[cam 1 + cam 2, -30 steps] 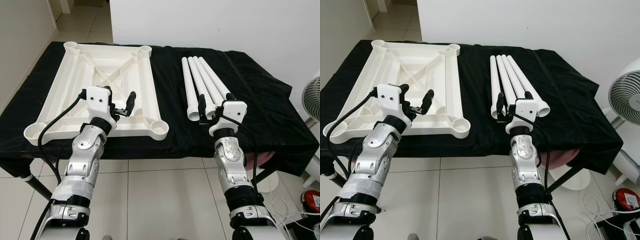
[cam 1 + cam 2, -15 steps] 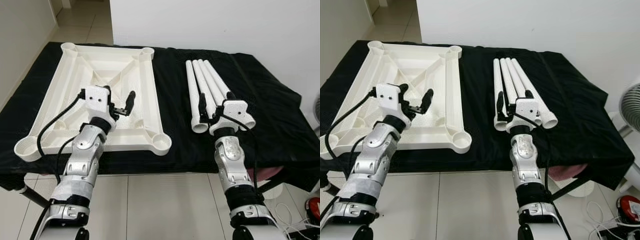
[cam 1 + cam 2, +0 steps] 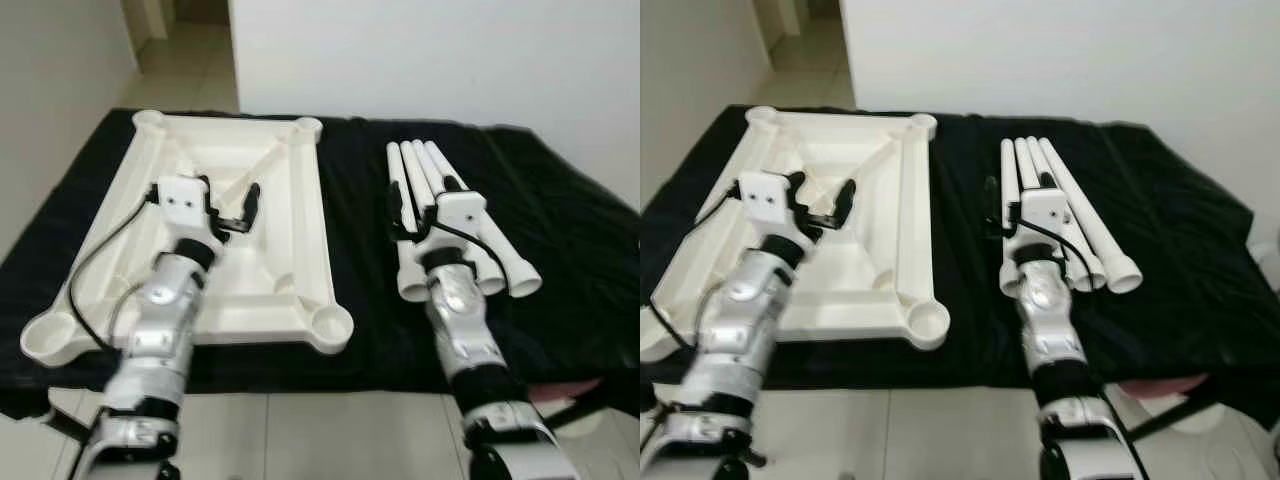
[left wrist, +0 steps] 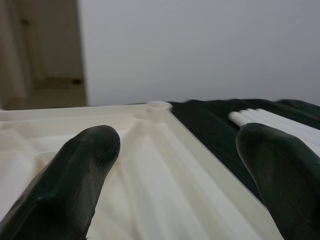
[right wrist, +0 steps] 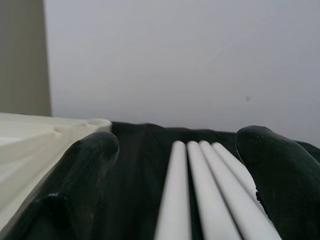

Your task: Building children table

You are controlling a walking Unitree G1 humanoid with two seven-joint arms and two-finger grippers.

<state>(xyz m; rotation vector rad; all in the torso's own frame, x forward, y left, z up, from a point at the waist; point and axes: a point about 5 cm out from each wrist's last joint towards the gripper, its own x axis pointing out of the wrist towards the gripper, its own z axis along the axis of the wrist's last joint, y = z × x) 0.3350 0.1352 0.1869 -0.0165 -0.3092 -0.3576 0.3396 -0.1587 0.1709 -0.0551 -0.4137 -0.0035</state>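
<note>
Lay upside down on the black cloth (image 3: 560,250), the white tabletop (image 3: 290,215), ribbed underside up, long axis running away from the robot toward the white wall (image 3: 450,50). Carried a round leg socket (image 3: 330,322) at each corner, the near-right one close to the cloth's front edge. Lay to the right of the tabletop, apart from it across a strip of bare cloth, four white tube legs (image 3: 425,175), side by side and touching, pointing the same way as the tabletop, open ends toward the robot. Hovered over the tabletop's middle, the left gripper (image 3: 238,208), fingers (image 4: 75,175) spread wide and holding nothing. Hung above the near half of the tube legs, the right gripper (image 3: 425,212), fingers (image 5: 85,170) likewise parted wide and empty. Showed no readable writing or label anywhere. Left open cloth to the right of the tube legs and beyond their far ends.
</note>
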